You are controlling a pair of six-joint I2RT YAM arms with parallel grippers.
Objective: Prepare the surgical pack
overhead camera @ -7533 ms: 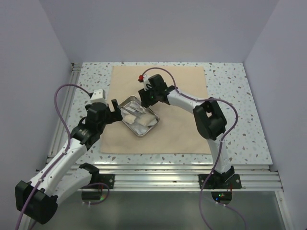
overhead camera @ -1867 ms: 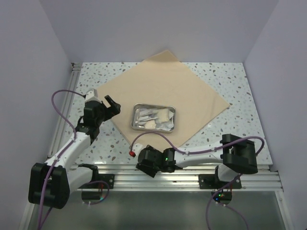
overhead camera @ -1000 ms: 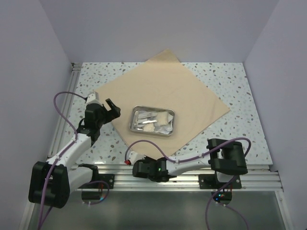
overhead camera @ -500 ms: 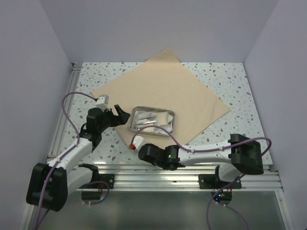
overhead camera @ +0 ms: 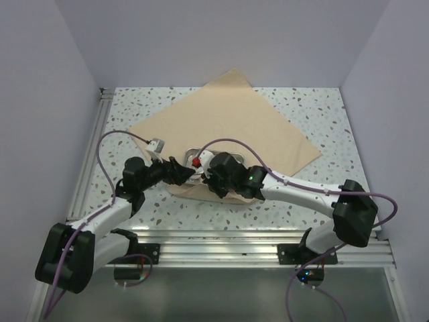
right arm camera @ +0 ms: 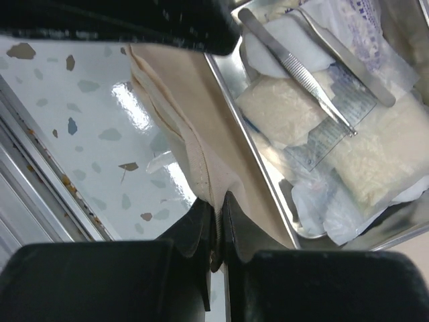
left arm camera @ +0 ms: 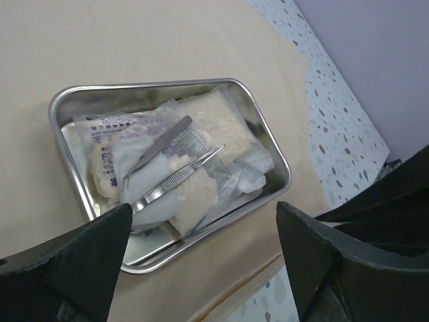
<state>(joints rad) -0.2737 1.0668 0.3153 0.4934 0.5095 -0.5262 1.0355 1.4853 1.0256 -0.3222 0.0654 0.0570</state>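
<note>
One edge of the cloth (overhead camera: 234, 114) is pinched by right fingers (right arm camera: 196, 229) beside the tray (left arm camera: 134, 86); left fingers (left arm camera: 67, 268) spread wide.

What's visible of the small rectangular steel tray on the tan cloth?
The small rectangular steel tray is shiny, with rounded corners and a rolled rim, lying flat on the tan cloth. It holds white packets with two steel forceps lying across them. The right gripper pinches a cloth fold raised beside one long side. It is mostly hidden in the top view.
</note>
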